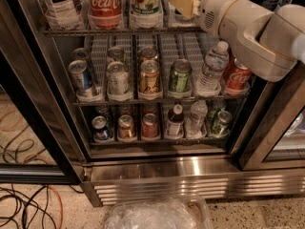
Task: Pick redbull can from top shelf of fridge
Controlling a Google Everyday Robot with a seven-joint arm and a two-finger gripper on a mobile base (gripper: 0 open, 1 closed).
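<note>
The fridge (162,168) stands open in front of me. Its top shelf (109,31) runs along the upper edge of the view and holds large bottles: a tea bottle (59,4), a red cola bottle (104,1) and a green-labelled soda bottle (145,1). My gripper (183,1) is at the right end of that shelf, at bottle height, on the end of the white arm (248,30) that comes in from the right. The redbull can does not show; the gripper and arm cover that part of the shelf.
The middle rack holds a short blue-and-silver soda can (81,78), other cans, a water bottle (212,73) and a red cola can (237,78). A lower rack holds small cans and bottles. Door frames stand at the left (33,109) and right (274,123). Cables (28,204) and a clear plastic container (157,213) lie on the floor.
</note>
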